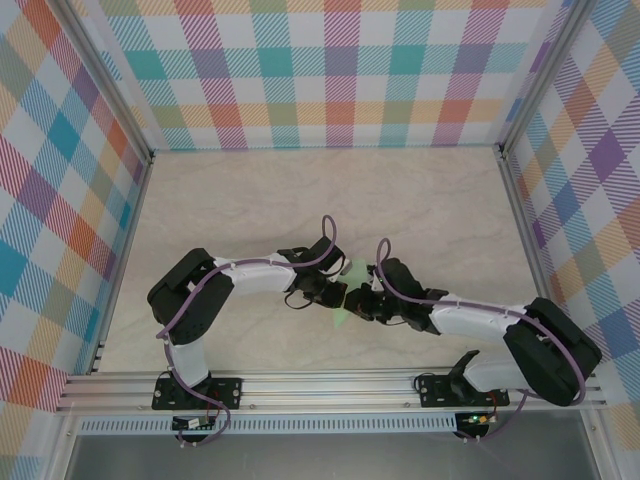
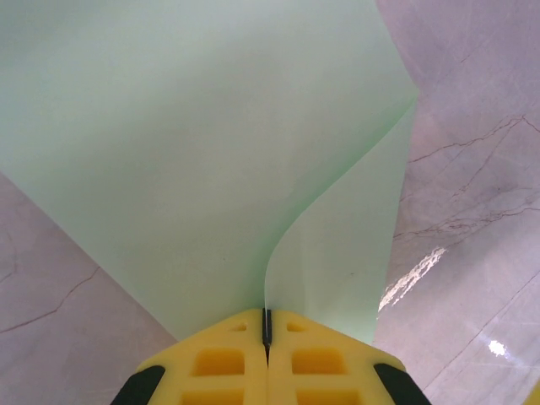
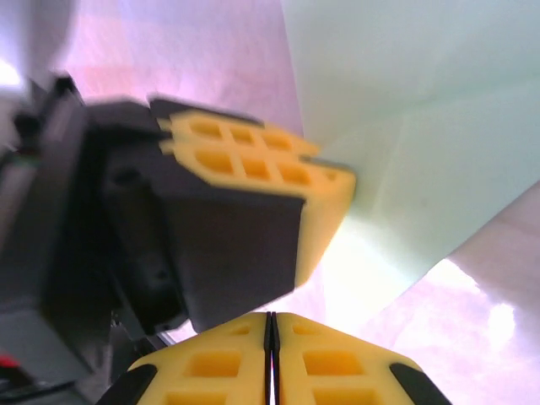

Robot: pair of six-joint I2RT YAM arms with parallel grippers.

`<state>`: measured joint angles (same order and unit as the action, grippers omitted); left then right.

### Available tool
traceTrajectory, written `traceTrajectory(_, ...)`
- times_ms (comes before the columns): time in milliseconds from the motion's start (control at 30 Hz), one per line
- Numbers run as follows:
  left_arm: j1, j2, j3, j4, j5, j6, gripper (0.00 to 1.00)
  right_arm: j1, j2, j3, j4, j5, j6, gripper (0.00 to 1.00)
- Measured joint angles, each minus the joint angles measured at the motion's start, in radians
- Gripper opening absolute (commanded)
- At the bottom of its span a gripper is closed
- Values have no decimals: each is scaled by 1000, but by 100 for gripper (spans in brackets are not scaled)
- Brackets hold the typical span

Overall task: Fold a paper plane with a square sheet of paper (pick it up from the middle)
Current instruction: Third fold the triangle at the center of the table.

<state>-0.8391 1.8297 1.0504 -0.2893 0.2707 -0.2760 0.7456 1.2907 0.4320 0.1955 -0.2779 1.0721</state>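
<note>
left gripper (image 2: pixel 266 319) clamped on the square sheet of paper (image 2: pixel 194 143) (doubled over), right gripper (image 3: pixel 272 321) slightly open

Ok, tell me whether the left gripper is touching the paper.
Touching. The left wrist view shows the paper pinched in the shut left gripper.

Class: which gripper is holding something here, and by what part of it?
The left gripper pinches the mint-green sheet of paper at its near edge, where it bends. The right gripper is slightly open, holding nothing.
</note>
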Motion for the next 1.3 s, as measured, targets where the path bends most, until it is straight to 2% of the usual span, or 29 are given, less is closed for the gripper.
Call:
traceTrajectory(333, 0, 0, 0, 0, 0, 0, 2, -132, 97, 2, -2, -69, -40, 9)
traceTrajectory(667, 0, 4, 8, -11, 0, 0, 3, -162, 246, 102, 12, -132, -86, 6)
traceTrajectory(867, 0, 4, 13, -24, -3, 0, 8, -174, 318, 126, 0, -147, -132, 4)
traceTrajectory(967, 0, 3, 13, -27, -13, -10, 18, -177, 325, 133, -6, -154, -148, 4)
traceTrajectory(1033, 0, -7, 13, -39, -34, -26, 23, -176, 328, 136, -6, -154, -155, 5)
traceTrajectory(1167, 0, -58, 12, -80, -135, -99, 25, -177, 328, 138, -10, -154, -162, 5)
traceTrajectory(1233, 0, -100, 5, -84, -197, -153, 25, -177, 328, 138, -11, -154, -162, 5)
traceTrajectory(1300, 0, -151, -17, -79, -245, -209, 19, -177, 329, 138, -11, -154, -162, 5)
